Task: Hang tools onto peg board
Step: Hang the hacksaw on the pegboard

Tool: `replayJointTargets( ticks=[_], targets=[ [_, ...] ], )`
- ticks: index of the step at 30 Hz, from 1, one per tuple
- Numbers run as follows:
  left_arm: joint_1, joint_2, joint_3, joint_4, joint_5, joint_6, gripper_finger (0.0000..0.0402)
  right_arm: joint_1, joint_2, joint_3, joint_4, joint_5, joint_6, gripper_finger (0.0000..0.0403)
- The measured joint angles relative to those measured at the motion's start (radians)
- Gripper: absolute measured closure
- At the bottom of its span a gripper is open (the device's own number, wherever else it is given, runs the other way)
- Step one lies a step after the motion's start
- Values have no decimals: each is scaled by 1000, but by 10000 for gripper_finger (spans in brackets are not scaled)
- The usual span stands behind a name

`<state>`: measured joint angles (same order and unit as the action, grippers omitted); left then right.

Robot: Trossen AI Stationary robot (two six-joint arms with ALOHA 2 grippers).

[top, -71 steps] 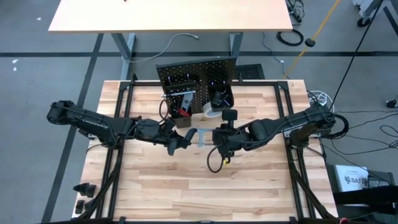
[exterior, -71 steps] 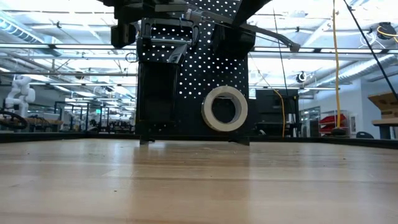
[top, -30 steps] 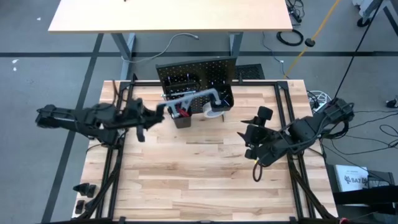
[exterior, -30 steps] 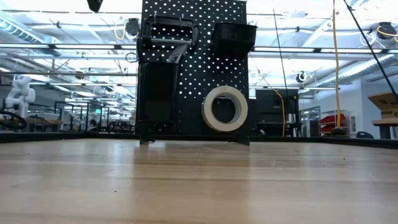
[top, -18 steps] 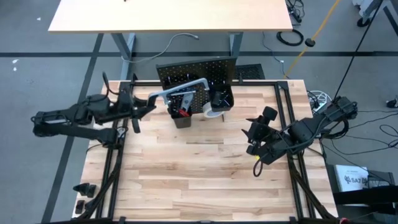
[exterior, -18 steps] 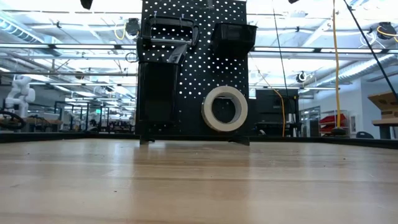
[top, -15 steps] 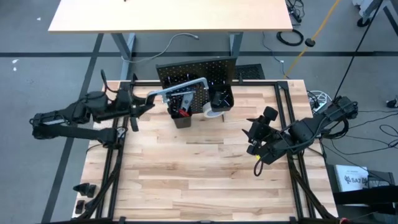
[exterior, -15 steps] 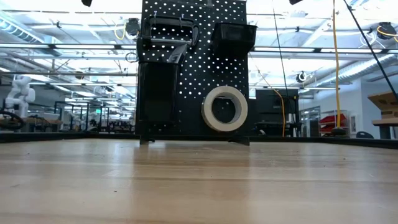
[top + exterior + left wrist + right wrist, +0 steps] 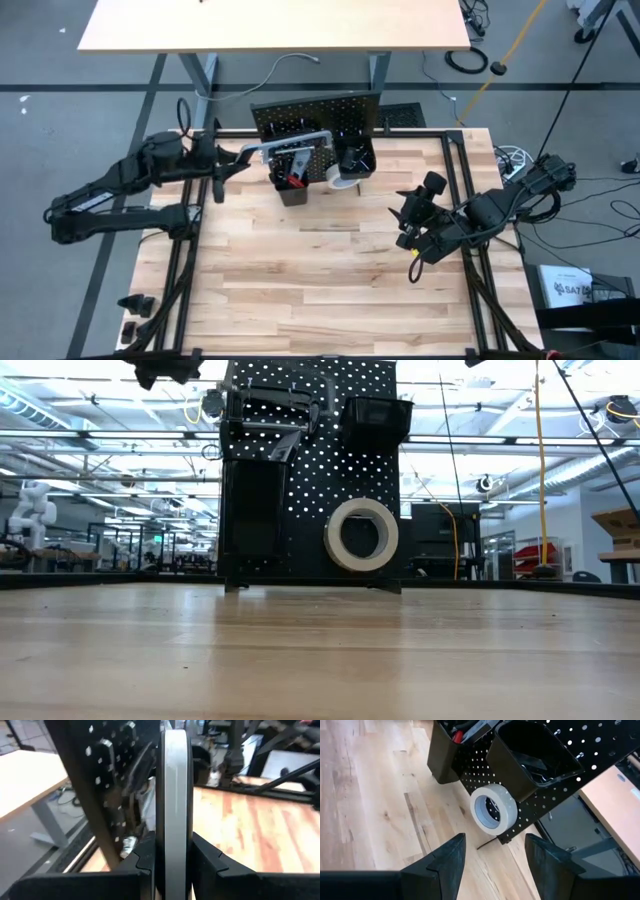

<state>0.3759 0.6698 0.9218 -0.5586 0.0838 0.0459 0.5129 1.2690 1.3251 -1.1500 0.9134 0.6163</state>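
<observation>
The black peg board (image 9: pixel 318 112) stands upright at the table's far edge, with two black bins (image 9: pixel 530 755) on its front. A white tape roll (image 9: pixel 492 812) hangs low on it. A red-handled tool (image 9: pixel 461 735) sticks out of the left bin. My left gripper (image 9: pixel 243 156), at the far left of the table, is shut on the grey hacksaw. The hacksaw reaches right, toward the board's upper front. My right gripper (image 9: pixel 405 226) hangs open over the right of the table, with nothing between its fingers (image 9: pixel 447 857). My left gripper pinches the hacksaw's flat grey bar (image 9: pixel 172 835) between its two fingers (image 9: pixel 145 862), at the bar's left end. The fingers come nearly level from the table's left and lie along the bar. The hacksaw is lifted clear of the table. Whether its far end (image 9: pixel 330 134) touches the board, I cannot tell.
A light wooden desk (image 9: pixel 270 25) stands beyond the board, with cables on the floor. Dark frame rails (image 9: pixel 180 240) run along both sides of the table. The wooden tabletop (image 9: pixel 310 280) in front of the board is bare.
My left gripper has swung toward the table's far left corner and rolled, carrying the hacksaw with it. The hacksaw's held end went left and far. Its other end has come left along the board's front, still up by its top.
</observation>
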Motion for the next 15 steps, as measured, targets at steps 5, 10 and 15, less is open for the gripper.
replayJointTargets(
  ticks=[5, 10, 15],
  targets=[
    [60, 48, 0, -2, 68, 30, 331, 0, 0, 0, 2, -3, 1, 206],
    [114, 58, 0, 1, 117, 50, 331, 0, 1, 0, 1, -5, 1, 206],
    [169, 45, 0, 2, 180, 66, 331, 0, 1, 0, 0, -25, 1, 206]
  ],
)
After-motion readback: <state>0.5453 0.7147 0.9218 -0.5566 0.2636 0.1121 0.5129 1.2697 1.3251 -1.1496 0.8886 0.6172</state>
